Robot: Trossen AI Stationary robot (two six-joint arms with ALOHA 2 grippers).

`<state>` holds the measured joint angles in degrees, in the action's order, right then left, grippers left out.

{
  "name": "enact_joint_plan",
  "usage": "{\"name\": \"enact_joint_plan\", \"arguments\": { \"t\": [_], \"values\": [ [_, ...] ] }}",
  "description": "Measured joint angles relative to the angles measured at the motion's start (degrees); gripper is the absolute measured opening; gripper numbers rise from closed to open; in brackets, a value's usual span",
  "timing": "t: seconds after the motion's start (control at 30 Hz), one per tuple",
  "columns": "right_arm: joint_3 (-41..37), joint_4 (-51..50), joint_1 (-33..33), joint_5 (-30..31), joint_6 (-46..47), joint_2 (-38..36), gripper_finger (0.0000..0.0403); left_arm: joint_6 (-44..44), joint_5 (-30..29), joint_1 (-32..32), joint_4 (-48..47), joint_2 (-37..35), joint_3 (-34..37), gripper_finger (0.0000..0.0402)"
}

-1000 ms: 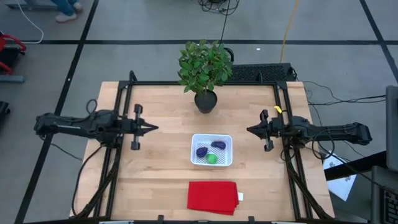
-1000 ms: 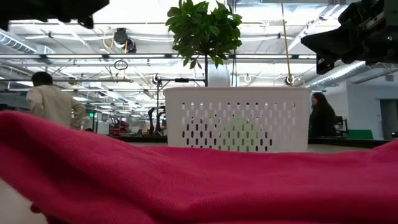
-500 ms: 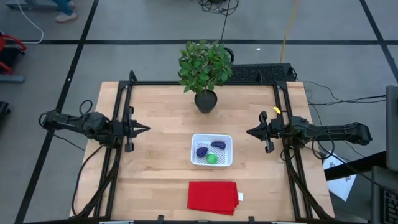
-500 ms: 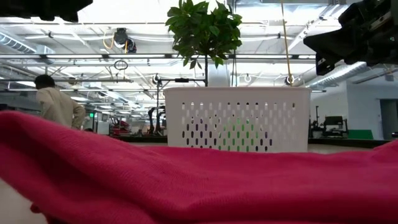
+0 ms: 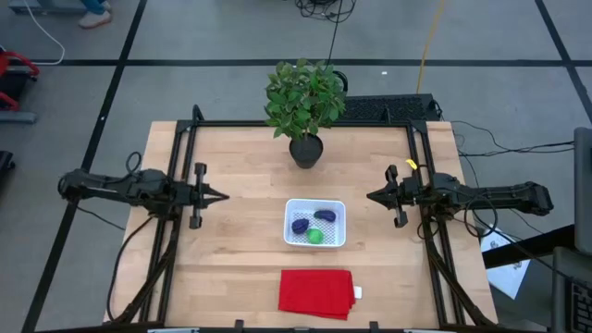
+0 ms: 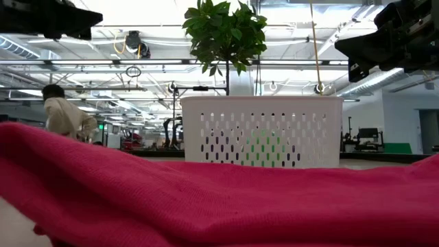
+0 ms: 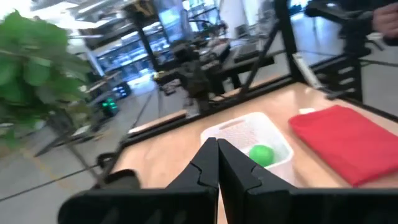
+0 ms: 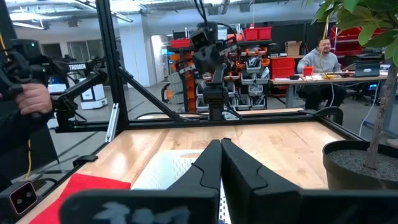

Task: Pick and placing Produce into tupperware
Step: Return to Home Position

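Observation:
The white perforated tupperware [image 5: 314,223] sits mid-table and holds all three pieces of produce: a roundish purple one [image 5: 301,226], an elongated purple one [image 5: 325,215] and a green ball [image 5: 314,236]. The left wrist view shows the green ball [image 7: 261,154] lying inside the tupperware [image 7: 244,129]. My left gripper [image 5: 225,195] hovers to the left of the tupperware, shut and empty, its tips [image 7: 217,143] pointing toward it. My right gripper [image 5: 370,195] hovers to its right, fingers [image 8: 221,143] also shut and empty.
A potted plant [image 5: 305,102] stands behind the tupperware near the far edge. A flat red cloth [image 5: 316,292] lies at the near edge and fills the foreground of the low view [image 6: 219,199]. Black frame rails run along both sides. People are in the room beyond.
My left arm has drawn back a little toward the table's left edge, then eased slightly forward again, its gripper still pointing at the tupperware. The right arm, the tupperware and the produce have stayed put.

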<state>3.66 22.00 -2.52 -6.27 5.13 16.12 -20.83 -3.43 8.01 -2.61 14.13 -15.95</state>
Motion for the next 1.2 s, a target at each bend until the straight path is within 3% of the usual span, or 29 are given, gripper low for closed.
{"name": "enact_joint_plan", "arguments": {
  "t": [0.13,0.3,0.67,0.93,1.2],
  "values": [
    [0.00,-0.02,0.00,0.00,0.11,0.00,0.0000,0.34,0.91,-0.15,6.09,-0.02,4.44,0.0000],
    [0.00,-0.02,0.00,0.01,1.57,0.00,0.0000,2.70,7.53,-0.15,13.31,-0.02,8.23,0.0000],
    [-0.02,-0.11,0.00,0.01,3.10,0.00,0.0000,7.42,13.76,-0.17,12.89,-0.02,9.32,0.0000],
    [-0.02,-0.10,0.00,0.01,3.20,0.02,0.0000,9.04,13.81,-0.17,10.86,-0.02,9.36,0.0000],
    [-0.01,-0.10,0.00,0.48,3.21,0.02,0.0000,8.78,7.96,-0.17,7.83,0.00,9.36,0.0000]
  ]
}}
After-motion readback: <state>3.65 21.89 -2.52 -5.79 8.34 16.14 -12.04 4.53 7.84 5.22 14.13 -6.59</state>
